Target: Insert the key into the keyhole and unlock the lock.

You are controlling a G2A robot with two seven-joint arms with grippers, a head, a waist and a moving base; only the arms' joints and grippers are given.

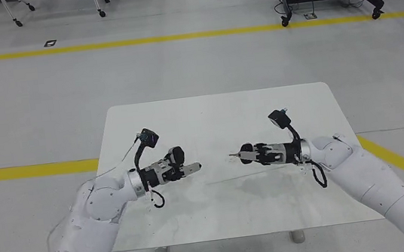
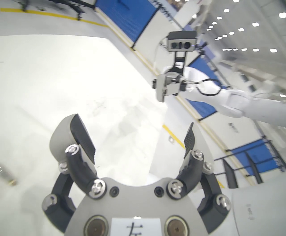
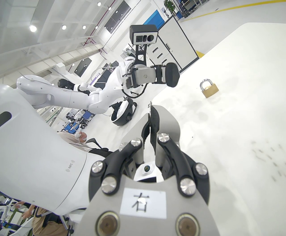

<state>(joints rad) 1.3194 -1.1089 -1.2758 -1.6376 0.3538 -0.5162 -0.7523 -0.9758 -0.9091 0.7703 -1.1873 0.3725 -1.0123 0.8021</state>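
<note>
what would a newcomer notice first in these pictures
The two grippers face each other tip to tip above the white table: the left gripper is open, and the right gripper is shut on what looks like a thin silvery key. Next comes the brass padlock with a silver shackle, on the table apart from both grippers.
</note>
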